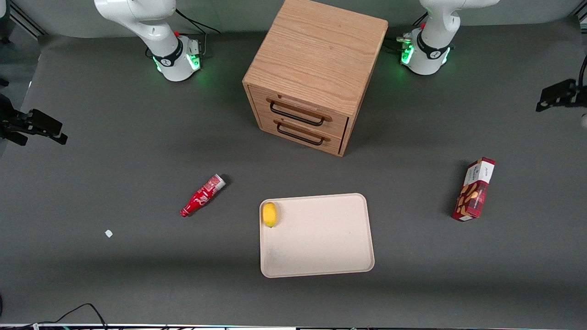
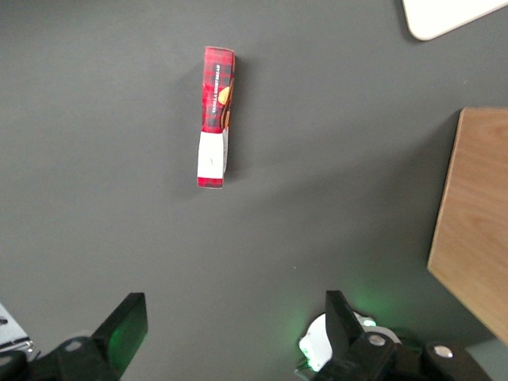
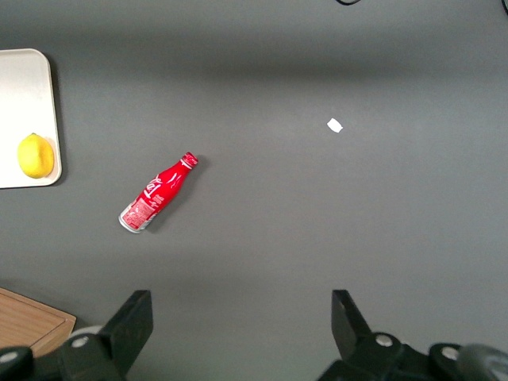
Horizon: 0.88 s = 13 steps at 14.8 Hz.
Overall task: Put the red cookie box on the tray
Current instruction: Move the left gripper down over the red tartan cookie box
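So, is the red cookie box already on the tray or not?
Not yet. The red cookie box lies on the table toward the working arm's end, apart from the tray. The open tool hangs high above it.

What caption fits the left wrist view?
Open gripper high above the cookie box on the table, apart from the tray.

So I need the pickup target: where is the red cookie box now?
The slim dark-red cookie box lies on the grey table toward the working arm's end, apart from the cream tray; the open pincer hovers above.
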Available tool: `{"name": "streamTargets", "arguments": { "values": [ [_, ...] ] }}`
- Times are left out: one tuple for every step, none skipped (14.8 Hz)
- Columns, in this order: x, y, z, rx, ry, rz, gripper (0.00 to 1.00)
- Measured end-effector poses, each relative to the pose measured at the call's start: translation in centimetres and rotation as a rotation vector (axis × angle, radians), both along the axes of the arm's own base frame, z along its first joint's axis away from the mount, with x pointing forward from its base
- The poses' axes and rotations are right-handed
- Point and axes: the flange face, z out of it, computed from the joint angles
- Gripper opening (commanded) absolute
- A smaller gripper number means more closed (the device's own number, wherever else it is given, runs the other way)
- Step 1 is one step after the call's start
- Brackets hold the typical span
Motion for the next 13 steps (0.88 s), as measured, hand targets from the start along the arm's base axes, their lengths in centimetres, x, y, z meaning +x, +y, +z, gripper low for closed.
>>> {"name": "streamTargets", "arguments": {
  "values": [
    [1.1, 0.2, -2.2, -0.004, 0.012, -0.021, 1.00],
    [2.1, 0.3, -4.6, -0.007, 0.016, -0.041, 1.00],
    [2.9, 0.5, -7.3, -0.011, 0.016, -0.063, 1.00],
    [3.4, 0.6, -10.2, -0.015, 0.014, -0.084, 1.00],
    [3.6, 0.8, -13.0, -0.018, 0.009, -0.103, 1.00],
    [3.6, 0.9, -15.7, -0.021, 0.006, -0.121, 1.00],
    [3.5, 0.9, -18.4, -0.025, 0.006, -0.141, 1.00],
    [3.4, 0.9, -21.0, -0.030, 0.010, -0.165, 1.00],
    [3.3, 1.0, -23.4, -0.035, 0.014, -0.187, 1.00],
    [3.2, 1.1, -25.6, -0.038, 0.018, -0.203, 1.00],
    [3.3, 1.2, -27.5, -0.037, 0.014, -0.213, 1.00],
    [3.3, 1.2, -29.1, -0.035, 0.002, -0.219, 1.00],
    [3.4, 1.3, -30.6, -0.031, -0.015, -0.224, 1.00]
  ]
}}
